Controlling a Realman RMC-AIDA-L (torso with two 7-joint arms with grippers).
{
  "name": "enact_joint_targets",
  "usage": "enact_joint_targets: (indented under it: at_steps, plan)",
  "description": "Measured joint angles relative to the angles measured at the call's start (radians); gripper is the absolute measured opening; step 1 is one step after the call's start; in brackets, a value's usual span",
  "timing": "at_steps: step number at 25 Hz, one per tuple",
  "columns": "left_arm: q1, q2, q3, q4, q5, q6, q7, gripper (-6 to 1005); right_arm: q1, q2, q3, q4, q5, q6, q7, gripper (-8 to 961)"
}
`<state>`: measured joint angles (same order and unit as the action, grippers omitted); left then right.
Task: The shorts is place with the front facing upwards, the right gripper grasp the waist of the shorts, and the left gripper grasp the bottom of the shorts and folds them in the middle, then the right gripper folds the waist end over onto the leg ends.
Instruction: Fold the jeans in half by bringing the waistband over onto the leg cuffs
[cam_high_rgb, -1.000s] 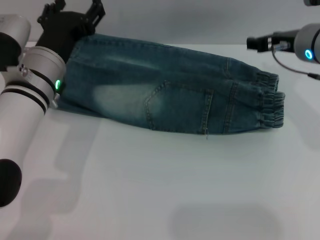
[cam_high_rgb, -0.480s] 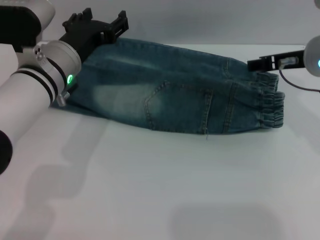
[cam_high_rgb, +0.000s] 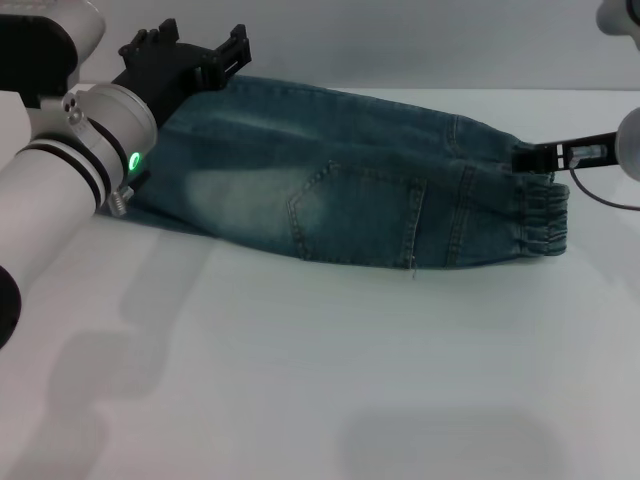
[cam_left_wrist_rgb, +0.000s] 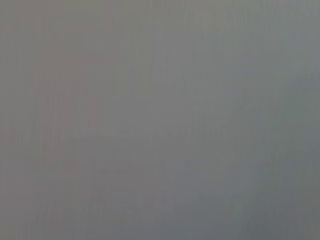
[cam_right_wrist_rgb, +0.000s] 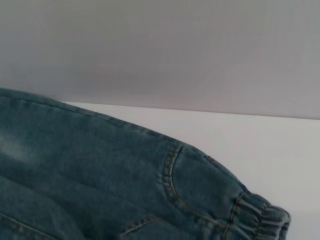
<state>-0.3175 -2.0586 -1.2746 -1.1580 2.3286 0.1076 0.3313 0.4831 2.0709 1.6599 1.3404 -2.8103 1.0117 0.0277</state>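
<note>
The blue denim shorts (cam_high_rgb: 330, 170) lie folded lengthwise on the white table (cam_high_rgb: 320, 380), with a stitched pocket on top. The puckered waist (cam_high_rgb: 540, 205) points right and the leg ends (cam_high_rgb: 150, 205) point left, partly behind my left arm. My left gripper (cam_high_rgb: 200, 45), a black claw, hovers open over the far corner of the leg ends and holds nothing. My right gripper (cam_high_rgb: 535, 155) is moving above the far top edge of the waist. In the right wrist view, the shorts (cam_right_wrist_rgb: 100, 170) and waist (cam_right_wrist_rgb: 260, 215) fill the lower part. The left wrist view shows only plain grey.
A grey wall (cam_high_rgb: 400, 40) runs behind the table's far edge, just beyond the shorts. The white left arm (cam_high_rgb: 60, 190) reaches across the table's left side. Bare table surface lies in front of the shorts.
My right gripper has come down from above the table towards the waist's far edge. My left gripper has shifted right along the leg ends and now stays almost still.
</note>
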Motion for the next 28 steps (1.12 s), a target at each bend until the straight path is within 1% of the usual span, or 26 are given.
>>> enact_joint_targets:
  at_steps: [5,13,23,28]
  plan:
    - [0.000,0.000,0.000,0.001,0.000,0.000,0.000,859,0.005,0.002,-0.003,-0.029,0.010,-0.010,0.000,637]
    - [-0.016,0.000,0.000,0.016,0.000,-0.007,0.000,859,-0.003,0.004,-0.015,-0.007,0.050,-0.012,-0.001,637]
    - [-0.021,0.000,0.000,0.022,0.000,-0.008,0.000,859,0.007,0.003,-0.049,-0.016,0.061,-0.012,-0.001,638]
    - [-0.025,-0.001,0.002,0.025,0.000,-0.006,0.000,859,0.026,0.002,-0.041,-0.069,0.060,-0.022,-0.001,637]
